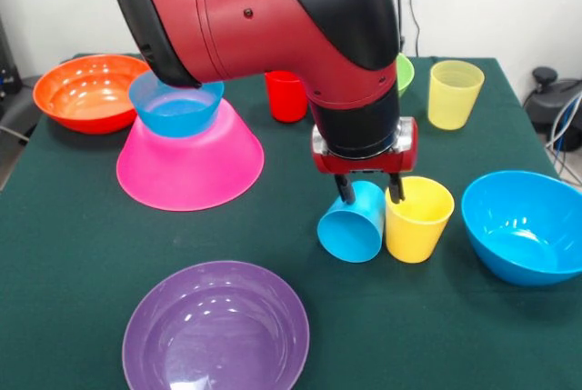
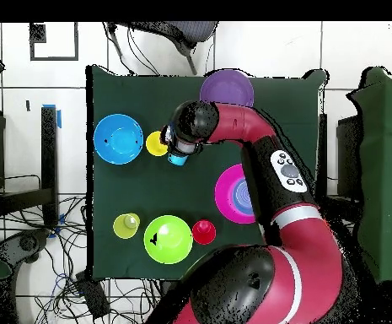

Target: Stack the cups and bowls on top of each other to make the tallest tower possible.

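Bulky red arm with black joint covers, red wrist block.

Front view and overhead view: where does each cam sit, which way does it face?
Front view: across the table, facing the robot; red arm descends, pincer open at the tilted blue cup and the yellow cup.
Overhead view: above the table, looking straight down; arm reaches up from the bottom.
Both show the pink bowl, purple bowl, yellow cup.

Dark green tablecloth; tangled cables on white tiled floor.
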Motion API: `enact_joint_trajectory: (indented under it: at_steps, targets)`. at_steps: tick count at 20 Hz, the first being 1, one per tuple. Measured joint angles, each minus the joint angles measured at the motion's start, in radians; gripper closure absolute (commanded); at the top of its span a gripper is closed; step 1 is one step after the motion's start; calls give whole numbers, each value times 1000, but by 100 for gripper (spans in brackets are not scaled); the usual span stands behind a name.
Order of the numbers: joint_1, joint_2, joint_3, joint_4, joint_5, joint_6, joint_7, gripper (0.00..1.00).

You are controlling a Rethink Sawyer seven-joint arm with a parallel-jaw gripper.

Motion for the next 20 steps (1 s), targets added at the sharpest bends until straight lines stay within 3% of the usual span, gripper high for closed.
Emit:
enact_joint_trajectory:
  at_steps: [13, 20]
  targets:
    - [-27, -23, 29, 1, -2, 0, 0, 0]
    - [-31, -111, 55, 20, -4, 0, 0, 0]
